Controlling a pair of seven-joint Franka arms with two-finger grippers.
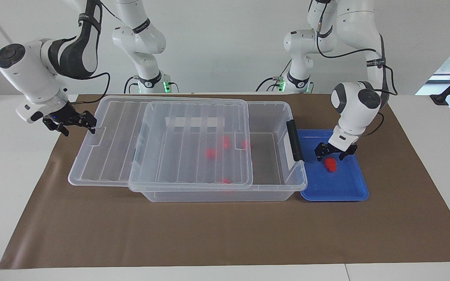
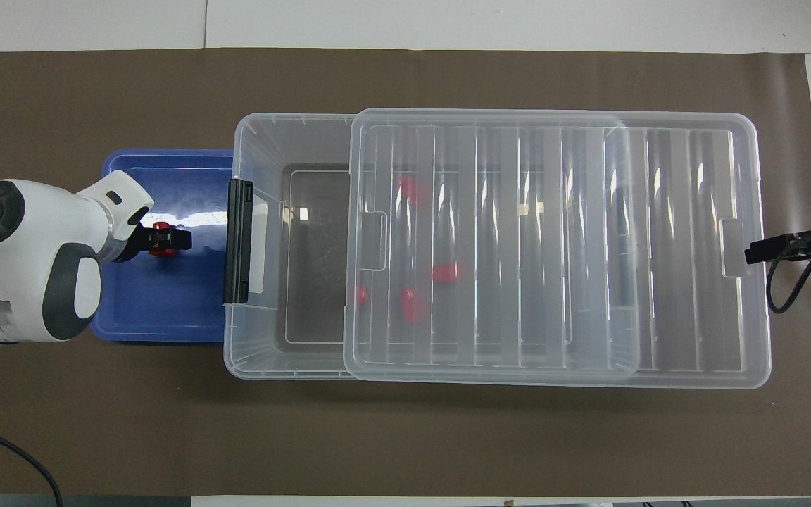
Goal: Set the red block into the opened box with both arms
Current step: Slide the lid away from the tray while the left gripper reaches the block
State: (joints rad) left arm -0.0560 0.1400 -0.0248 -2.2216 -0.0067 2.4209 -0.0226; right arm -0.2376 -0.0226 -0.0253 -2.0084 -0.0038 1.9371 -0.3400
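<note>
Box point(image 1: 283, 183) with blank white label strip point(image 1: 195, 122), left gripper point(image 1: 330, 153) spread over red block point(image 1: 331, 164), right gripper point(image 1: 70, 122) open at lid's edge.

White desk point(image 1: 22, 164) carried brown mat point(image 1: 225, 234); on it, box point(image 1: 275, 187) beside blue tray point(image 1: 346, 193), which sat under left hand point(image 1: 330, 153).
</note>
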